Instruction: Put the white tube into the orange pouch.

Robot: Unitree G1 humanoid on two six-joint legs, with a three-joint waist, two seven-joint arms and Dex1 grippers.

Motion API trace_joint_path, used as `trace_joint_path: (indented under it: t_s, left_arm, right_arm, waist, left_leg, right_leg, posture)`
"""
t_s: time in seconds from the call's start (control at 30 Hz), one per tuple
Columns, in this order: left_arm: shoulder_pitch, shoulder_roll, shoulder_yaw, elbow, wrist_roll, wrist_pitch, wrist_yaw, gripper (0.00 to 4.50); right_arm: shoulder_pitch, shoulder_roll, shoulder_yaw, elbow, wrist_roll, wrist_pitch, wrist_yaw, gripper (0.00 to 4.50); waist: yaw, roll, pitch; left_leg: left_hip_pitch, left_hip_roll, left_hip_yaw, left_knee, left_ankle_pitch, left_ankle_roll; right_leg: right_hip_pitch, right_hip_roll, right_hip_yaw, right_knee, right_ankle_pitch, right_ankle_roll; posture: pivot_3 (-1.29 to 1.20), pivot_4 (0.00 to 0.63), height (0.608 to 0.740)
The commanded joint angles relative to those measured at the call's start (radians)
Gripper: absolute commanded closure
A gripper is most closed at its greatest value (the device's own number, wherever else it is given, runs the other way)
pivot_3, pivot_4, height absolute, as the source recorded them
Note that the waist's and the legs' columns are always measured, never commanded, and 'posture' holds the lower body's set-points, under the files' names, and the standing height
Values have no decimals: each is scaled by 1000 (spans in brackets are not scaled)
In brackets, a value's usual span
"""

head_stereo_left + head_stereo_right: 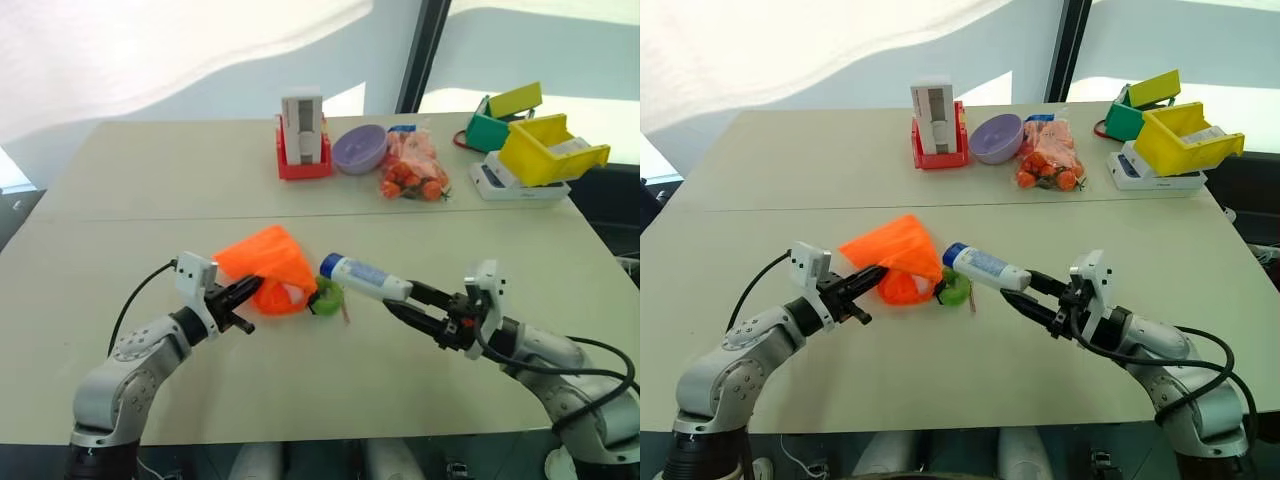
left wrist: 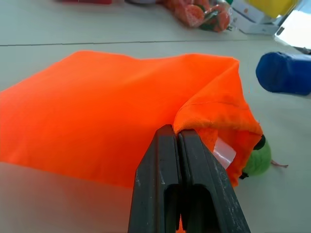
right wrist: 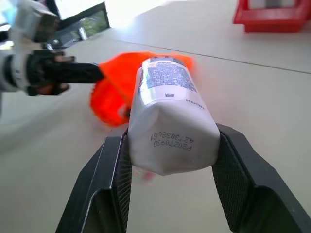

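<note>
The beige surface (image 1: 300,190) carried, along its far edge, a yellow bin (image 1: 550,148) on a white box, a green and yellow bin (image 1: 500,112), a red holder (image 1: 303,160) with a tall grey-white box, a clear bag of orange-red lumps (image 1: 413,168) and a purple bowl (image 1: 360,148).

Nearer the robot, the pouch (image 1: 265,262) lay between the two arms, its mouth turned toward the right arm and its lime-green toggle (image 1: 326,296) resting just beside that mouth on the surface. The left end effector (image 1: 245,292) was fully closed, its fingers (image 2: 182,184) pinching the rim of the pouch at the opening and lifting that edge.

The right end effector (image 1: 415,297) was partly closed around the blocky base end of the tube (image 1: 365,276), one finger on each side of it. The tube was held clear of the surface, roughly level, extending out past the fingertips with its blue cap (image 1: 331,265) pointing at the pouch. The cap sat just beside the pouch's mouth, near the toggle, not yet inside the opening.
</note>
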Motion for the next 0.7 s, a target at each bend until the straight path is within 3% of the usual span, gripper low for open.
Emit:
trace_joint_path:
  t_s: [0.03, 0.7]
  left_arm:
    - [-8, 9, 20, -3, -22, -6, -12, 4500]
    - [-29, 12, -31, -45, -44, 1, -36, 4500]
  right_arm:
    - [16, -24, 21, -93, 60, 40, 18, 2606]
    - [-115, 93, 213, -38, -136, 17, -132, 2606]
  waist:
    - [0, 0, 0]
    - [0, -1, 0]
  left_leg:
    - [0, 0, 0, 0, 0, 0]
    - [0, 0, 0, 0, 0, 0]
  right_leg:
    - [0, 0, 0, 0, 0, 0]
    - [0, 0, 0, -1, 0, 0]
  posture:
    - [0, 150, 740]
    - [0, 150, 740]
